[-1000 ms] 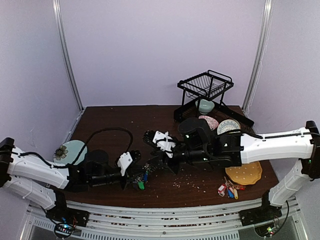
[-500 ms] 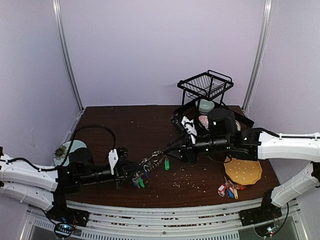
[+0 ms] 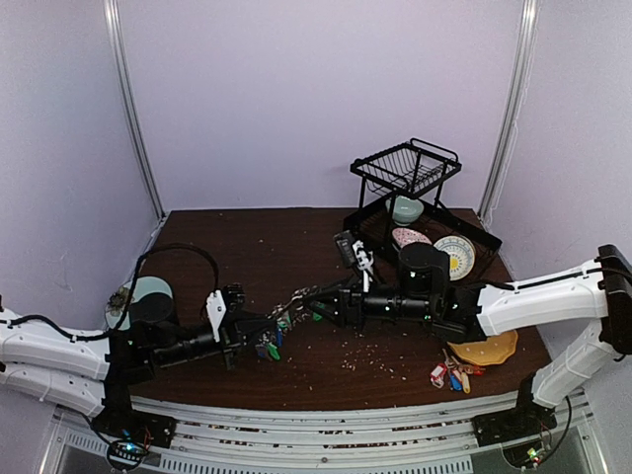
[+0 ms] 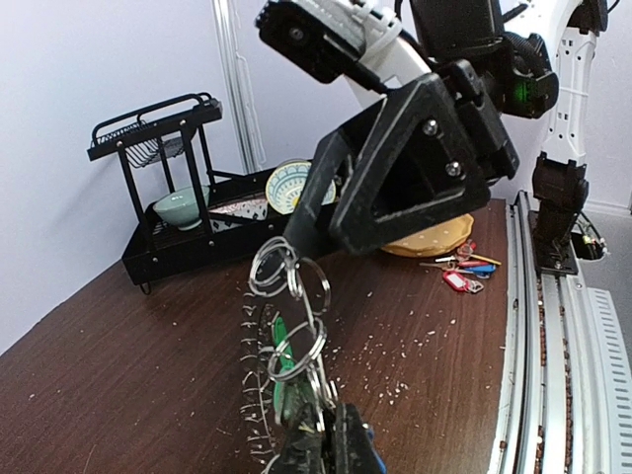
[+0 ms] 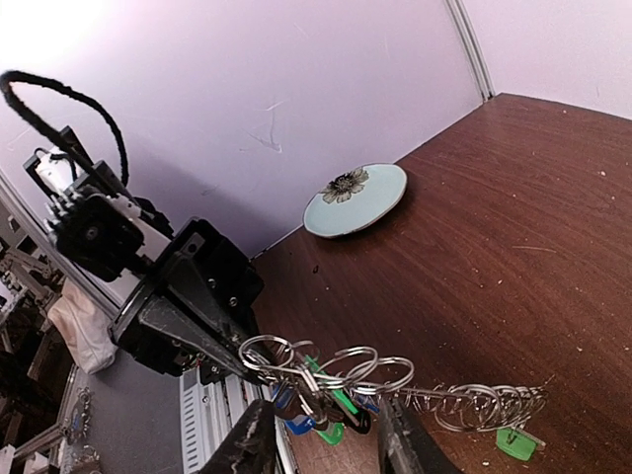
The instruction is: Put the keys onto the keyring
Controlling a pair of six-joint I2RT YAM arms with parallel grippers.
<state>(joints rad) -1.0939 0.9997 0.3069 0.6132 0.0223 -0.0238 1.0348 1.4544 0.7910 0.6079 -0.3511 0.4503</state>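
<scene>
A: What has changed in the last second?
B: The left tool (image 4: 329, 449) and right tool (image 5: 328, 420) have drawn apart. They were bunched at mid-bench. Now the keyring (image 5: 464, 405) is stretched between them, lifted off the bench (image 3: 247, 252).
A: Start at the left.
B: A pale plate (image 5: 355, 197) with a flower sits at the left edge, away from the work. Next, the left tool is pinched tight on the lower end of the keyring. Green and blue keys (image 4: 284, 383) dangle just beside its tips.
A: And the other end?
B: The right tool meets the top loops. Its fingers stand partway apart with rings lying between them. I cannot tell whether it clamps, hooks or only props them.
A: How far along is the job?
B: Partly, I judge. Several keys are strung already. A loose bunch (image 3: 452, 375) with red, yellow and blue tags lies at the right front, well apart from both tools. So I reckon there is threading left to do.
A: Anything in the way?
B: Not much. Crumbs (image 3: 370, 360) dot the bench near the ring. The rack (image 3: 405, 168), with a bowl (image 3: 407, 207) in it, stands at the back right. A yellow plate (image 3: 484, 348) lies just behind the bunch, partly under the right arm (image 3: 533, 291). The tangle of small loops looks apt to snag.
</scene>
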